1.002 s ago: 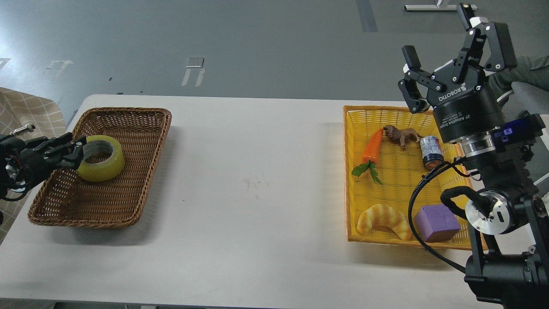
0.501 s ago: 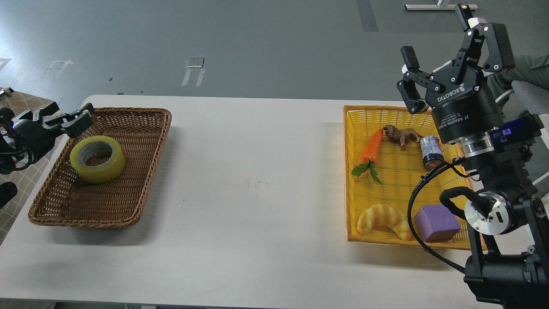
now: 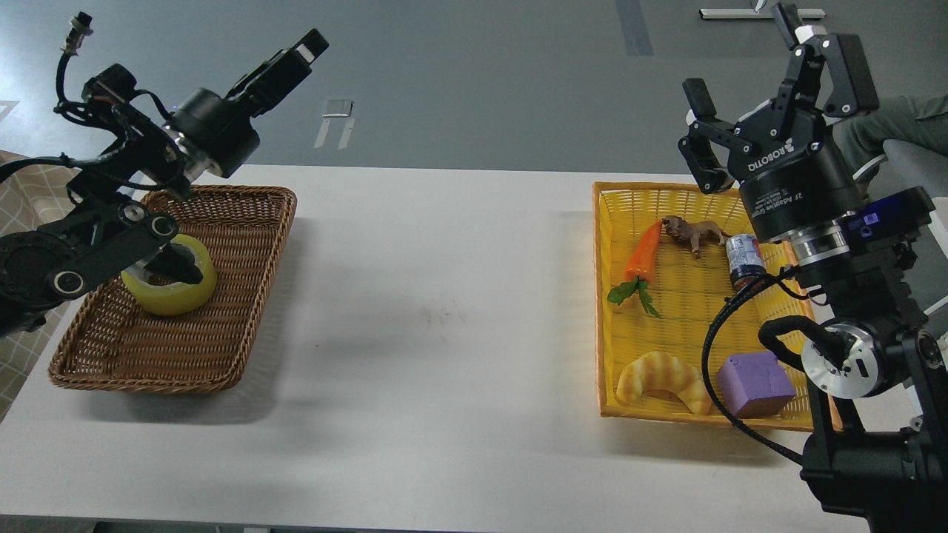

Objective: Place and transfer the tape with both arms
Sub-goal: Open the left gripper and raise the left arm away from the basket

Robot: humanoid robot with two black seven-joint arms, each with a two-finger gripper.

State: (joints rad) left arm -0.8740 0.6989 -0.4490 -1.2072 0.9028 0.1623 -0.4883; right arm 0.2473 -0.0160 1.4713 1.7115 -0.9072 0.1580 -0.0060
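The tape (image 3: 178, 295), a yellow roll with a grey-white core, lies in the brown wicker basket (image 3: 222, 326) at the left of the table. A link of my left arm (image 3: 96, 255) crosses in front of the roll and hides part of it. My left gripper (image 3: 300, 53) is raised high above the basket's far edge and points up and to the right. It is empty, and it is seen side-on, so its fingers cannot be told apart. My right gripper (image 3: 755, 70) is open and empty, held up above the far end of the yellow basket (image 3: 603, 311).
The yellow basket holds a toy carrot (image 3: 641, 255), a small animal figure (image 3: 695, 234), a small can (image 3: 743, 259), a croissant (image 3: 661, 379) and a purple block (image 3: 754, 383). The white table (image 3: 444, 318) lies between the two baskets.
My left gripper let go of the tape, which stays in the brown basket. It then drew back and swung up high above the basket. My right arm barely moved.
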